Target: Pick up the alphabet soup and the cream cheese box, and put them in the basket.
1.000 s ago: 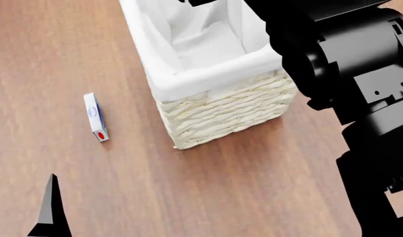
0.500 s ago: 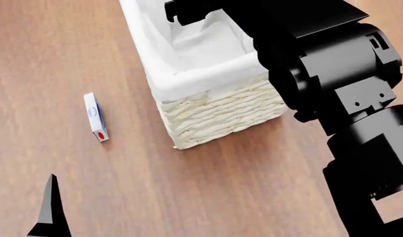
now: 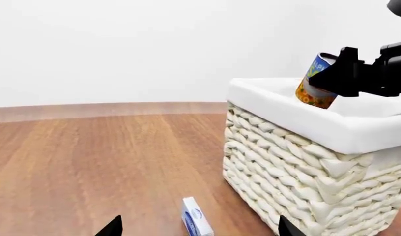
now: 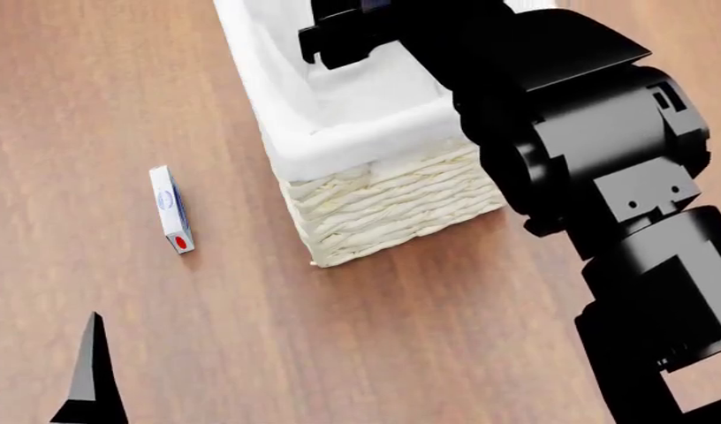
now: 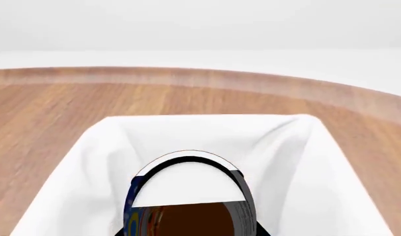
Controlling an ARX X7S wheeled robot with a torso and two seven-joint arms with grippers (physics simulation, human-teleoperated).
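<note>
Reaching farther left since a second ago, the right gripper (image 3: 358,76) is clamped on the alphabet soup (image 3: 315,81), tilted above the basket (image 4: 384,208); the cream cheese box (image 4: 170,210) lies left. Release only once centred over the lining; left gripper (image 3: 197,228) looks spread, empty.

Bare simulated room: wood floor (image 4: 125,88), blank white wall (image 3: 122,44) (no furnishings).

We can read very little here. On the alphabet soup (image 3: 316,81) can, seen from the left wrist view, white letters on the blue label begin "ALP", and the rest is cut off by the gripper. The cream cheese box (image 4: 172,210) carries a blue oval mark and a red spot, but we cannot make out any lettering on it in either view.
</note>
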